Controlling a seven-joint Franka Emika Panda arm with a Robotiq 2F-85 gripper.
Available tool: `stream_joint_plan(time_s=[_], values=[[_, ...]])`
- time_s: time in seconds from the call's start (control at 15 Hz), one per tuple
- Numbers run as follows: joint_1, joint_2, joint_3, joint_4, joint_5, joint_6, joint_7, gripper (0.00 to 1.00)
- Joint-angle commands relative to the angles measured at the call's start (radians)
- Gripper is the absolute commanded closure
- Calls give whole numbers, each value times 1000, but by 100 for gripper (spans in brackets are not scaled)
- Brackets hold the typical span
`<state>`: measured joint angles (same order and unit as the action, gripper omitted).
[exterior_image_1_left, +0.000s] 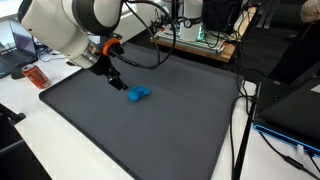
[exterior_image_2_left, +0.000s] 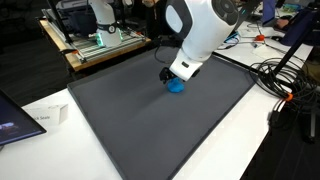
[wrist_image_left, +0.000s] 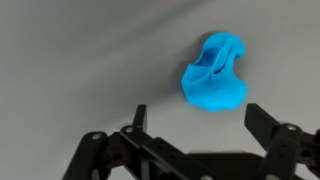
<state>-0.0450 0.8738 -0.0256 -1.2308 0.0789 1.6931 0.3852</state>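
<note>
On the dark mat (exterior_image_1_left: 150, 125) that covers the table, a small blue toy (exterior_image_1_left: 138, 95) lies by itself. Nothing leans on it or touches it, so it rests under its own weight, and the flat surface gives it no reason to roll. Just beside it, the gripper (exterior_image_1_left: 114, 84) hangs low on the bent white arm (exterior_image_1_left: 70, 25), tipped down toward the mat. Its fingers (wrist_image_left: 262, 125) stand wide apart and hold nothing. The wrist view shows the toy lying ahead of the gap between them, nearer one finger than the other, with bare mat between toy and fingertips. That layout, to my eye, is of a hand lined up on a thing and not yet on it. In an exterior view from another side, the arm's bulky wrist (exterior_image_2_left: 200, 35) leans right over the toy (exterior_image_2_left: 176, 85), which shows just under the gripper. Cables (exterior_image_2_left: 285, 75) trail off beyond the mat's edge, well apart from the toy. A small red thing (exterior_image_1_left: 37, 76) sits off the mat near its corner, out of the arm's way.
</note>
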Motion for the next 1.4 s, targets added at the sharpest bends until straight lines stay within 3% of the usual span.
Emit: stream_joint_plan(time_s=[0.0,0.4,1.33], values=[[-44,-52,6,-106,88,90,-70,0],[-117,-103,25,-263,230,259,-197,0],[-224,-376,97,-752,472,661,-642,0]])
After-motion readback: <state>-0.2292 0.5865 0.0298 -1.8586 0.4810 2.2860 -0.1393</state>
